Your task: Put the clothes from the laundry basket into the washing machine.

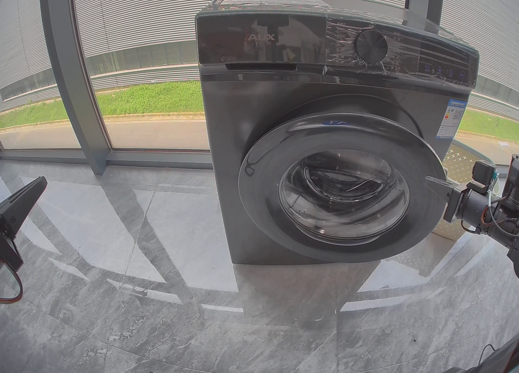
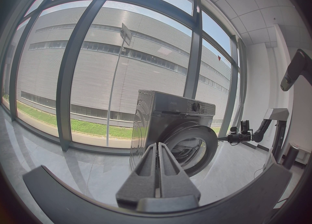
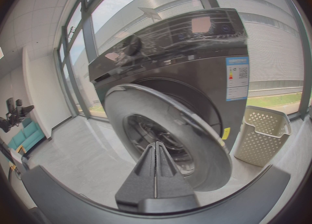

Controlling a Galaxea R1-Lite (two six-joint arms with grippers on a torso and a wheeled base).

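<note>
- I've got the washing machine [image 1: 324, 120] dead ahead at 12 o'clock, door [image 1: 340, 190] swung partly out.
- R gripper [image 1: 432, 182] clenched, tip at the door's 3 o'clock edge; can't tell if touching.
- L gripper [image 1: 38, 185] at my 9 o'clock, fingers pressed together, well apart from the washing machine.
- Laundry basket [image 3: 263, 135] on the floor [image 1: 162, 260], just beside the washing machine, approx 2 o'clock.

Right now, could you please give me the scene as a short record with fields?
Washing machine: front loader, facing the robot.
Door: partly open, swung outward.
Laundry basket: beside the machine, on the robot's right; contents hidden.
Right gripper: shut, tips at the door's rim.
Left gripper: shut, far left, clear of the machine.
</note>
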